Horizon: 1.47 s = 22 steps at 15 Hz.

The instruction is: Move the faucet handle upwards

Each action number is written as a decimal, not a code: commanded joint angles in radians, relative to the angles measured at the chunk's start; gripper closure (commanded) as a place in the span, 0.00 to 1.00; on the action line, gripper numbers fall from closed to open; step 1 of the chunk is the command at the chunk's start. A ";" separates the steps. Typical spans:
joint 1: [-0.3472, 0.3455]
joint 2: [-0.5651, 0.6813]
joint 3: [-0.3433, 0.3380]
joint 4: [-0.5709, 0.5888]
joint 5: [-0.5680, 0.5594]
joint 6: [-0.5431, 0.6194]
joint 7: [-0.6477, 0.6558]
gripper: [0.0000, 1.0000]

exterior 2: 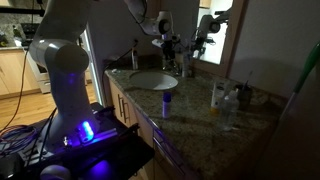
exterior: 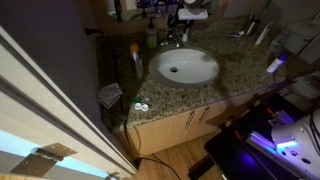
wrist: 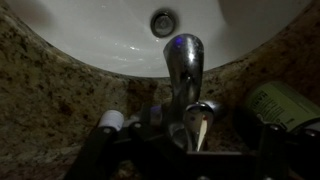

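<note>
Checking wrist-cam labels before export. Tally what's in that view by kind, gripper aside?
Basin: 1
Drain: 1
Faucet spout: 1
Faucet handle: 1
Green bottle: 1
Granite counter: 1
Total: 6

The wrist view crops the dark, blurred end effector at bottom.

The arm rises, then reaches toward 2 o'clock in an exterior view. The gripper points down, fingers spread apart.
</note>
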 commanded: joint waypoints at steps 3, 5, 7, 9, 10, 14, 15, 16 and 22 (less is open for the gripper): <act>-0.001 -0.029 -0.003 -0.034 0.032 -0.009 -0.017 0.59; 0.002 -0.030 -0.006 -0.036 0.031 -0.002 -0.012 0.73; 0.004 -0.032 -0.007 -0.036 0.034 -0.009 -0.005 0.88; 0.005 -0.042 -0.005 -0.041 0.043 -0.004 0.000 0.94; 0.000 -0.050 -0.001 -0.045 0.056 0.002 -0.001 0.93; -0.018 -0.114 0.004 -0.079 0.118 0.059 0.005 0.93; -0.020 -0.122 0.000 -0.083 0.128 0.077 0.010 0.93; -0.028 -0.160 -0.003 -0.128 0.142 0.109 0.006 0.93; -0.030 -0.215 -0.008 -0.210 0.216 0.302 0.025 0.93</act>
